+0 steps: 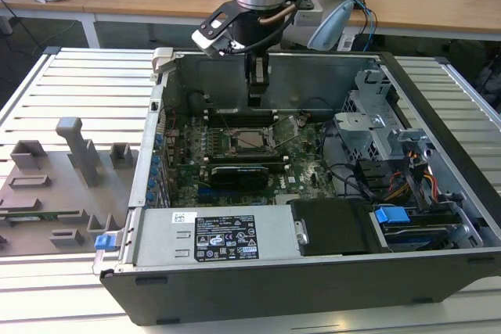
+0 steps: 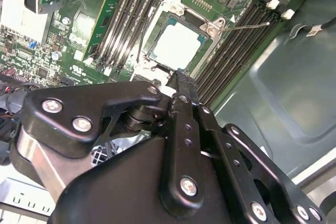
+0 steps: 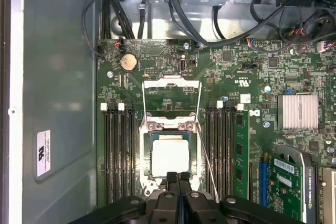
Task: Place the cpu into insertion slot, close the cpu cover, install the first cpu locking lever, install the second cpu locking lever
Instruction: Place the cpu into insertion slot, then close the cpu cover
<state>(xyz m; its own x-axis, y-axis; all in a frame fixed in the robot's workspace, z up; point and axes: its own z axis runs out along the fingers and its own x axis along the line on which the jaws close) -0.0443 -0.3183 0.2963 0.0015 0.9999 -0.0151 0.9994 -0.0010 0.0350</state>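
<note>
The cpu [image 3: 169,158], a dull silver square, lies flat in the insertion slot [image 3: 147,157] on the green board, and it shows too in the second wrist view [image 2: 176,43] and the exterior view [image 1: 249,140]. The cpu cover [image 3: 171,83] is swung back off the chip on its hinge. One thin wire locking lever [image 3: 208,165] slants away from the socket and is unlatched [image 2: 247,26]. My gripper [image 3: 177,176] hovers over the socket's edge, fingers pressed together with nothing between them. From outside, the gripper [image 1: 256,101] hangs just above the board, behind the socket.
Black memory slots [image 3: 119,145] flank the socket on both sides. A finned heat sink [image 3: 298,111], an expansion card [image 1: 239,171], black cables [image 3: 173,9], the power supply [image 1: 211,236] and the drive cage [image 1: 368,119] crowd the case. A grey parts fixture [image 1: 63,170] lies outside, at the exterior view's left.
</note>
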